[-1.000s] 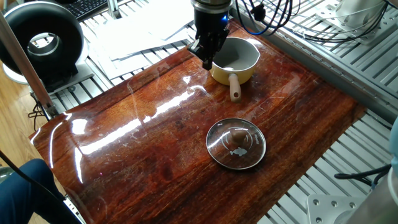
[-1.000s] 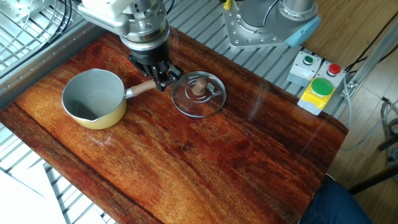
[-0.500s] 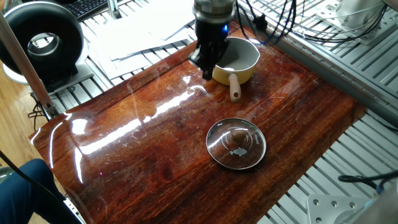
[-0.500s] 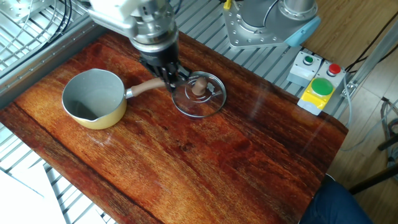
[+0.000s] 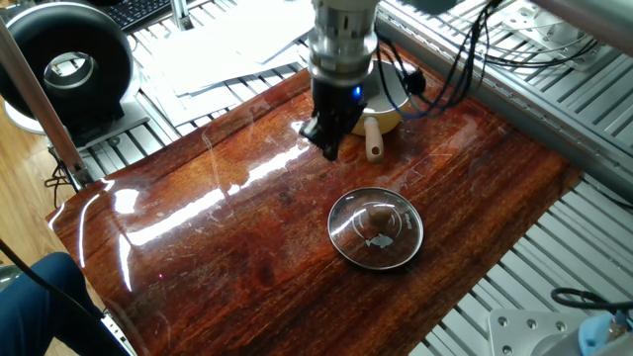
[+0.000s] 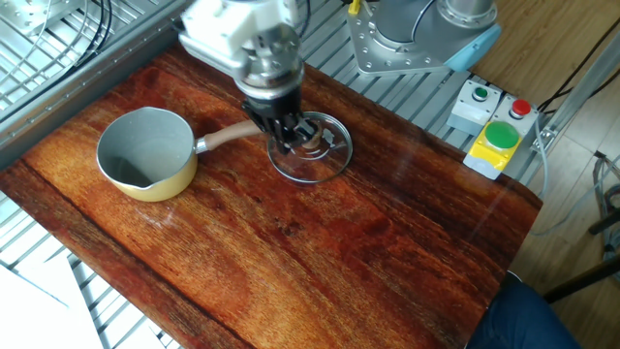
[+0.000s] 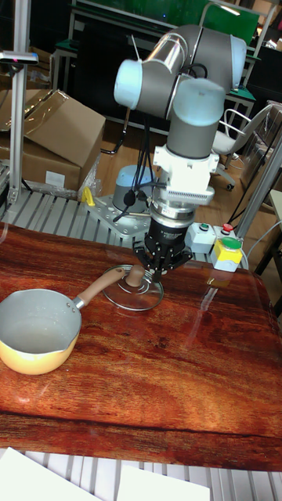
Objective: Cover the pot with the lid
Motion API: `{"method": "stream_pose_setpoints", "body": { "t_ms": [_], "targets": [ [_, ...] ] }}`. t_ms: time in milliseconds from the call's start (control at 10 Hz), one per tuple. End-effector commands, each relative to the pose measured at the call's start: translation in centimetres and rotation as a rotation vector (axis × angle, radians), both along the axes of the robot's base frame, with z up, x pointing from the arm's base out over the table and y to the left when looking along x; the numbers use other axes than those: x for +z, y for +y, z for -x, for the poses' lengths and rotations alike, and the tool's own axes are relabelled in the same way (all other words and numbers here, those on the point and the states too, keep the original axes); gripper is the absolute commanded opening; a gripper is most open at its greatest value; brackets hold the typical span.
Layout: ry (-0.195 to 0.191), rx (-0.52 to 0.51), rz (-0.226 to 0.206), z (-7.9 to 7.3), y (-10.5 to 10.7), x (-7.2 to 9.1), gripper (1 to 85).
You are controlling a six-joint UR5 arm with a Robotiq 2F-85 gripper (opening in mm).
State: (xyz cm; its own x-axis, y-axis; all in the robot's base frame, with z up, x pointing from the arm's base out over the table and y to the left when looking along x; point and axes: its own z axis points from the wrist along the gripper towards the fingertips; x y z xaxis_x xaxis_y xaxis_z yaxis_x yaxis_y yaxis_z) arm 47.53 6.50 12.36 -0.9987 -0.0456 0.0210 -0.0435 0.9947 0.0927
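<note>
The yellow pot [image 6: 145,155] stands at the table's left in the other fixed view, its wooden handle [image 6: 228,138] pointing towards the lid. In one fixed view the arm hides most of the pot [image 5: 394,107]. The glass lid [image 5: 376,229] lies flat on the table, brown knob [image 5: 379,215] up, apart from the pot. My gripper [image 6: 291,136] hangs above the table between the handle tip and the lid [image 6: 312,150], fingers pointing down. It is closed and holds nothing. In the tall fixed view the gripper [image 7: 160,270] is just right of the knob [image 7: 135,275], with the pot [image 7: 35,329] at lower left.
The wooden table top [image 5: 247,227] ends on metal slats on some sides. A box with red and green buttons [image 6: 496,136] stands beyond the far right edge. Papers and a black round device [image 5: 69,64] lie off the far end.
The gripper has travelled from beside the pot along the handle towards the lid. Pot and lid have stayed where they were.
</note>
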Motion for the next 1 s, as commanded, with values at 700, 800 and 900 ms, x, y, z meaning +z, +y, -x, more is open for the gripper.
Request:
{"method": "stream_pose_setpoints", "body": {
  "t_ms": [700, 800, 900],
  "targets": [
    [0.070, 0.044, -0.007, 1.1, 0.2, -0.3, 1.0],
    [0.074, 0.043, 0.000, 1.2, 0.0, -0.3, 1.0],
    [0.092, 0.040, 0.003, 1.7, 0.0, -0.2, 1.0]
  ]
}}
